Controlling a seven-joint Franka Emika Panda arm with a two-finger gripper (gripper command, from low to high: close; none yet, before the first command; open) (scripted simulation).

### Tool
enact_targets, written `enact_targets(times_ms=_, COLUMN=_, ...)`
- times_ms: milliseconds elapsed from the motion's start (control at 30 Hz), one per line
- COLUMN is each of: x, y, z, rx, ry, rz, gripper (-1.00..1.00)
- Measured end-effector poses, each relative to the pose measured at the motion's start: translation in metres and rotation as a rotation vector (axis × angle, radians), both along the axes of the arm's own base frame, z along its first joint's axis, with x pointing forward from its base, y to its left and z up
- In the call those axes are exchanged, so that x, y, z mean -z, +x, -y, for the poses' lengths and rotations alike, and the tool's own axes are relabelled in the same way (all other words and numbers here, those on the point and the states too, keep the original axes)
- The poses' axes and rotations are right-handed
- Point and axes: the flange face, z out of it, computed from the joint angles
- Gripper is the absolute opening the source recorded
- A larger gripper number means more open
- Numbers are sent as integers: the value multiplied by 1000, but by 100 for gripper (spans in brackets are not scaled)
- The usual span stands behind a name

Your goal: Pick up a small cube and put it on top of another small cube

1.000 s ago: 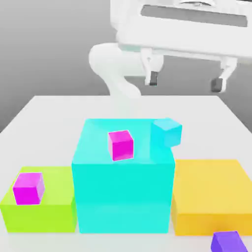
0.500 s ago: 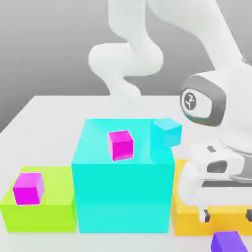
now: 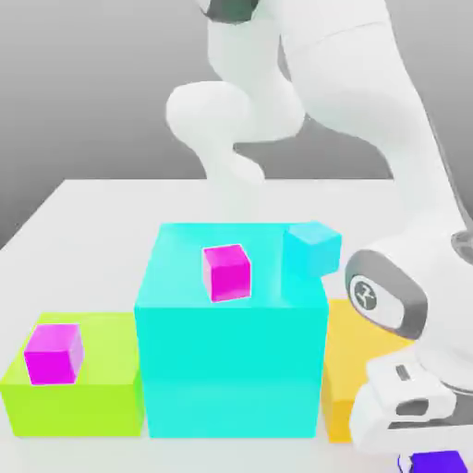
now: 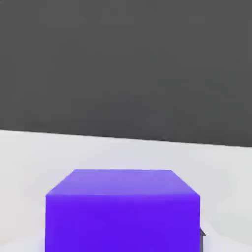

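Looking across my two feeds, the arm (image 3: 369, 111) dominates the exterior view, its white links sweeping down to the hand housing (image 3: 406, 411) at the lower corner on the exterior view's right, where the frame cuts it off. I cannot tell whether the fingers are open or closed: the exterior view loses them below its edge, and the hand view shows only a dark sliver just beside the cube, too little to judge.

The white counter (image 3: 92, 212) carries three big blocks in a row. The cyan block (image 3: 231, 369) is the tallest and sits well away from the hand; the orange block (image 3: 346, 369) is the lowest and half hidden behind the hand housing; the green block (image 3: 78, 397) is the farthest off.

A magenta cube (image 3: 227, 272) sits on the cyan block, a second magenta cube (image 3: 54, 353) on the green block, and a small cyan cube (image 3: 312, 248) at the cyan block's far corner, though whether it rests on it or behind it I can't say.

The small cube (image 4: 123, 211), violet-blue, fills the near field of the hand view, lying on the counter directly under the hand. The exterior view gives only a strip of it (image 3: 436, 462) beneath the housing.
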Motion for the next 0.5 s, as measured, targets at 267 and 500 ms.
enact_targets(times_ms=267, x=-73, y=22, z=153, rx=294, ry=-76, rz=-7, gripper=-100)
enact_targets(times_ms=500, x=-135, y=-21, z=352, rx=725, ry=-72, rz=-15, gripper=-100)
